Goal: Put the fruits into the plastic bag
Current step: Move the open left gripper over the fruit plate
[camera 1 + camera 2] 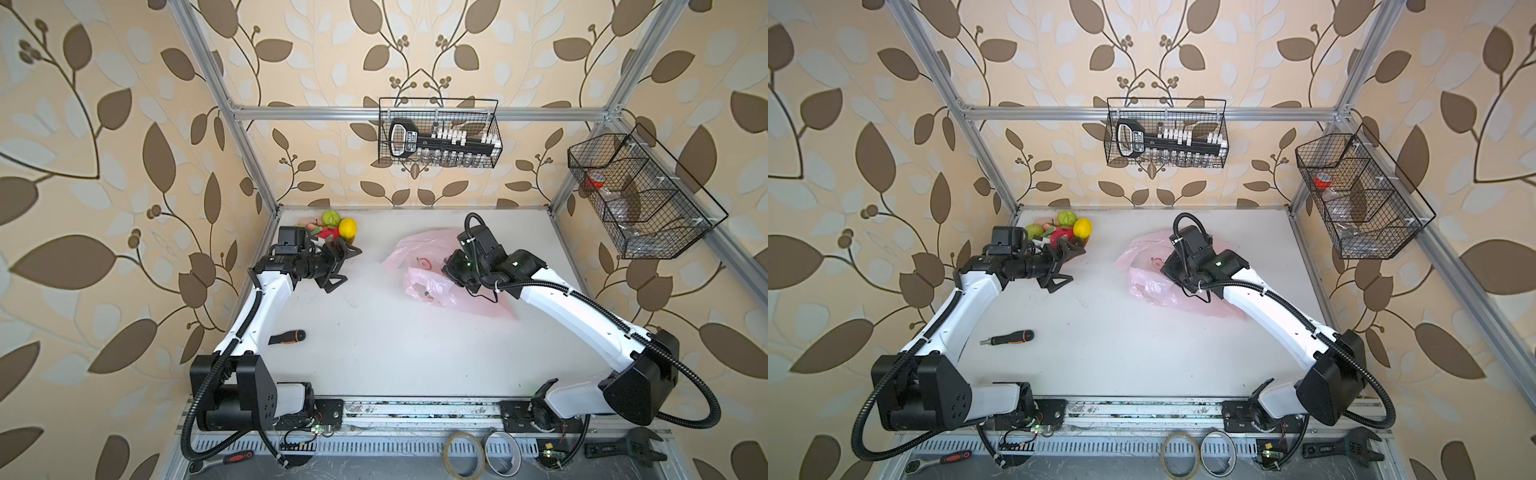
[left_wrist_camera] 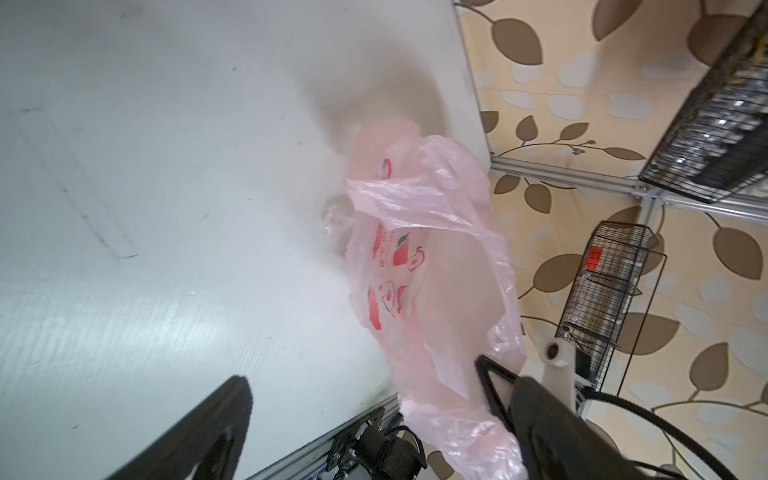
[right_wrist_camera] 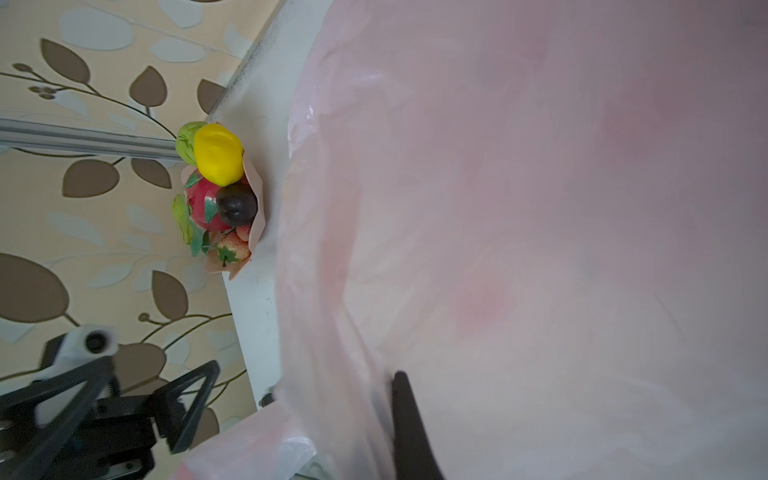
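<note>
Plastic bag (image 3: 540, 208) blurred at right wrist (prints (image 2: 401, 253) sharp from left wrist)

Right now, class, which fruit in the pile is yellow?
The lemon, on the pile's side nearest the plastic bag; beside it lie a lumpy green fruit, a magenta dragon fruit and a dark purple fruit.

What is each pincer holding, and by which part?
Left pincer: open, holding nothing. Right pincer: shut on the plastic bag, gripping a fold of film at its edge; whether that fold is a handle cannot be told.
</note>
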`<state>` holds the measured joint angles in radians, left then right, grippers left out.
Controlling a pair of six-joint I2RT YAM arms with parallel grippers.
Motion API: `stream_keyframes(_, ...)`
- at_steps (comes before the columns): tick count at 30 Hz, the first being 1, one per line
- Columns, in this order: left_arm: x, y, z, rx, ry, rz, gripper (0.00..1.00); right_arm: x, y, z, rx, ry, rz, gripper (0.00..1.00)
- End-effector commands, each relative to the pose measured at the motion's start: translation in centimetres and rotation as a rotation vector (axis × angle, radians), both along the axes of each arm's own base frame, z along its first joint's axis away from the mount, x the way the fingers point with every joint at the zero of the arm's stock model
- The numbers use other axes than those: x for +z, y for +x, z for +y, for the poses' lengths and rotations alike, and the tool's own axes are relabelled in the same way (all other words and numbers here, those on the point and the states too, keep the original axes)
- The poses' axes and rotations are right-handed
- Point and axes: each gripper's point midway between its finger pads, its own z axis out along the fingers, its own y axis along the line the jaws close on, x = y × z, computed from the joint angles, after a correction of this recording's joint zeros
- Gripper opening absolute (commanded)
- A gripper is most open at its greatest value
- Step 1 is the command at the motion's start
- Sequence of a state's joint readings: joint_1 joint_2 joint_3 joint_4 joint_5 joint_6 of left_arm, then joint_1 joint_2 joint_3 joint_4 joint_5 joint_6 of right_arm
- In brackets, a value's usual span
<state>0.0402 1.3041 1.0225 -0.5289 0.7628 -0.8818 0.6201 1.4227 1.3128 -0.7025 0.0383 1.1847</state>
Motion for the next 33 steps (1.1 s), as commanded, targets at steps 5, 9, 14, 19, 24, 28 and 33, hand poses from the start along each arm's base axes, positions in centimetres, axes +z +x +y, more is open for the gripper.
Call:
stream_keyframes(5,1.8,-0.2,-1.1,0.001,-0.095,-0.094,0.99,0.8,0.5,0.6,0.025,0.039,-0.006,0.0)
stream_keyframes(9,-1.1,-1.0,-0.6,0.062,-0.081,0.003,0.99,0.8,0.6,0.8,0.036,0.044,-0.01,0.0)
stream_keyframes(14,-3.4,0.4,1.6,0.209,-0.017,0.049,0.99,0.9,0.7,0.8,0.043,0.053,-0.016,0.0)
stream_keyframes(19,-3.9,3.4,5.2,0.346,0.017,0.035,0.91,1.3,0.6,0.5,0.045,0.058,-0.03,0.0)
stream_keyframes(24,-5.4,4.8,11.1,0.5,0.008,0.079,0.76,1.6,0.6,0.1,0.046,0.065,-0.041,0.0)
stream_keyframes(28,-5.8,5.1,14.1,0.542,0.074,0.094,0.7,1.8,0.6,0.0,0.046,0.073,-0.049,0.0)
stream_keyframes(33,-7.2,5.8,15.6,0.553,0.101,0.128,0.63,1.8,0.7,-0.1,0.047,0.085,-0.051,0.0)
